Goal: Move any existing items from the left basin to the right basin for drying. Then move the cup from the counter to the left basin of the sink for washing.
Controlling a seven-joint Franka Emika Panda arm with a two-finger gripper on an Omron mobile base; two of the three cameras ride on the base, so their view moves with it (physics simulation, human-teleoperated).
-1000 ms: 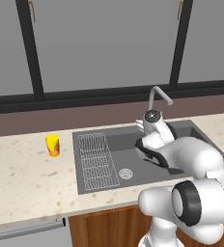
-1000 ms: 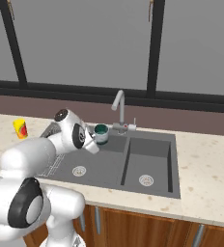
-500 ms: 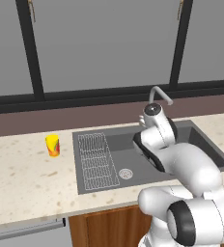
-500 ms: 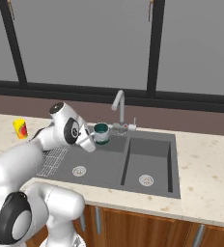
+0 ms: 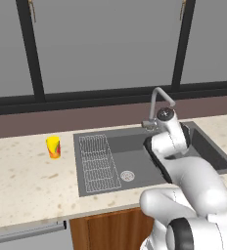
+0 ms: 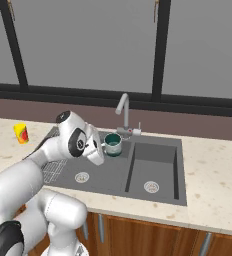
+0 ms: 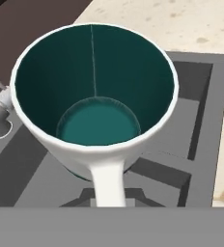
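jaws clenched on the handle of a teal mug held above the left basin.

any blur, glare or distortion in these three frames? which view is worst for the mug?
Left base view: sharp, flat even light, no glare; the arm hides the mug. Right base view: sharp, the teal mug small but clear beside the faucet, soft shading inside the sink. Hand view: no blur, but the mug is so close that it looks stretched and its handle cropped.
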